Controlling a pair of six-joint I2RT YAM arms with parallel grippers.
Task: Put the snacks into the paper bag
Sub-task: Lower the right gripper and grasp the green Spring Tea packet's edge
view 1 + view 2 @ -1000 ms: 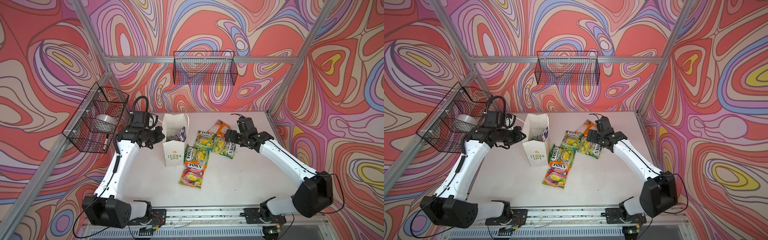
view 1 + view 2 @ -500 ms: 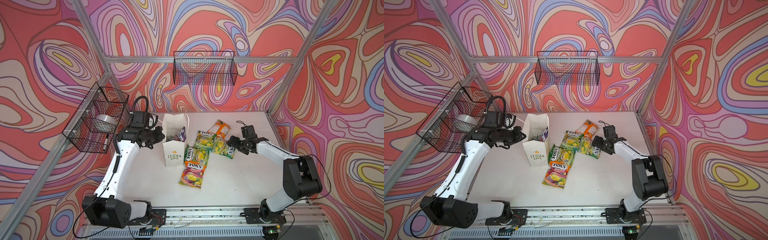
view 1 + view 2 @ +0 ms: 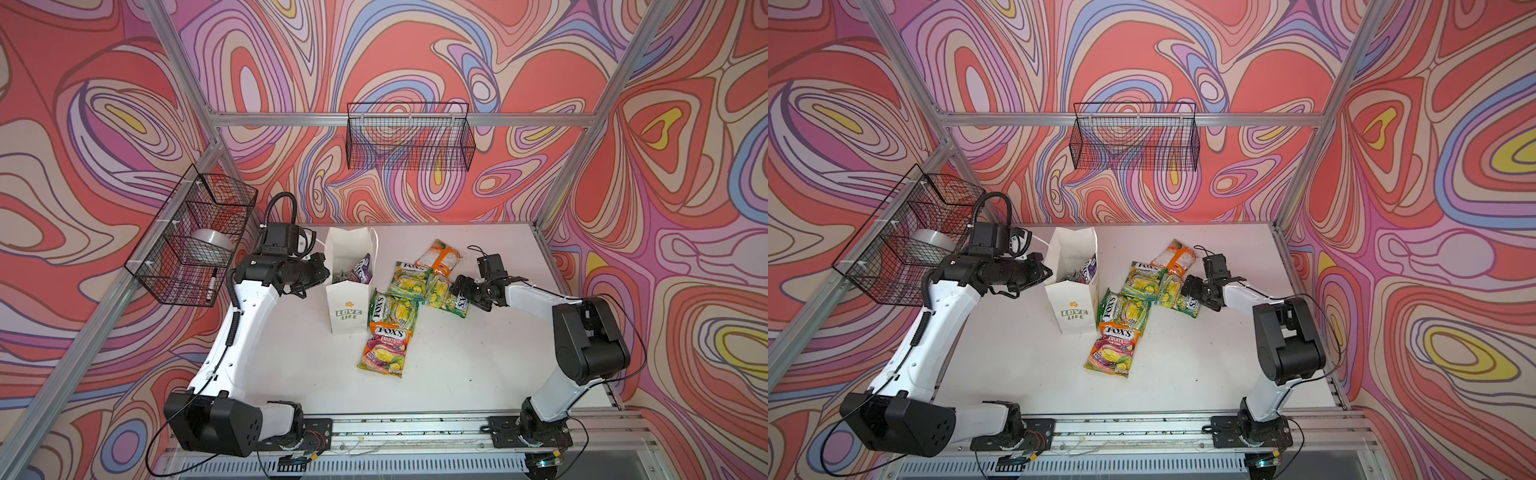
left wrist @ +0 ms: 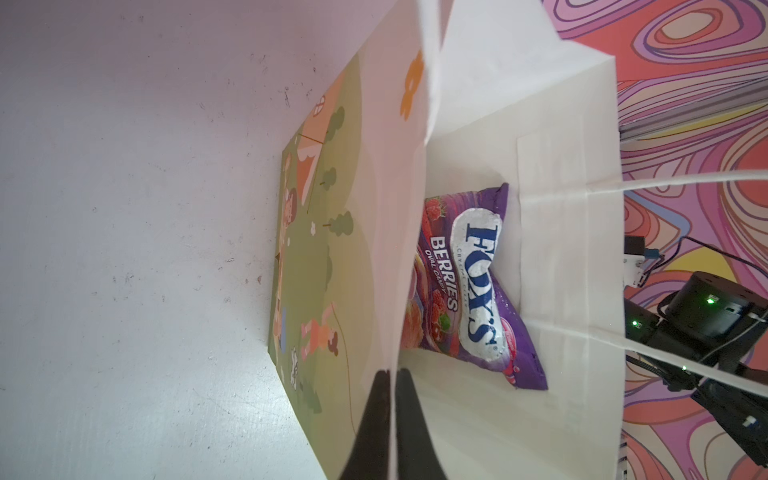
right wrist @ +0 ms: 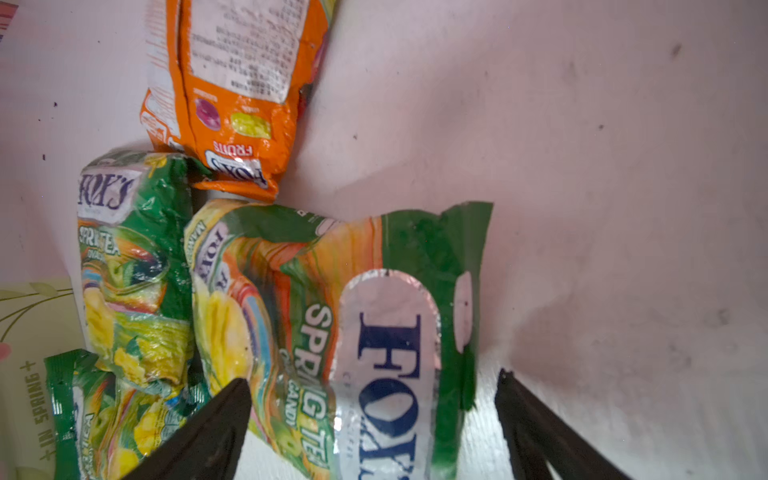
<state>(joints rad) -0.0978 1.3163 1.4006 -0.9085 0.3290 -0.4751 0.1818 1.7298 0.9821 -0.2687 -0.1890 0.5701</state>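
Left fingers (image 4: 374, 419): pressed together on the rim of the paper bag (image 3: 348, 309), probably to hold its mouth open for loading.
Paper bag: upright on the desk (image 3: 478, 365), just left of the loose snacks. A purple Fox's Berries packet (image 4: 469, 286) is already inside.
Right fingers (image 5: 208, 432): spread wide, straddling the green Spring Tea packet (image 5: 374, 316) without gripping it, likely the next pick.
In the way: the orange Fruits packet (image 5: 232, 104) and another green packet (image 5: 133, 257) crowd against it, so one finger may snag a neighbour.
Surroundings: wire baskets (image 3: 409, 141) hang on the walls, well apart.
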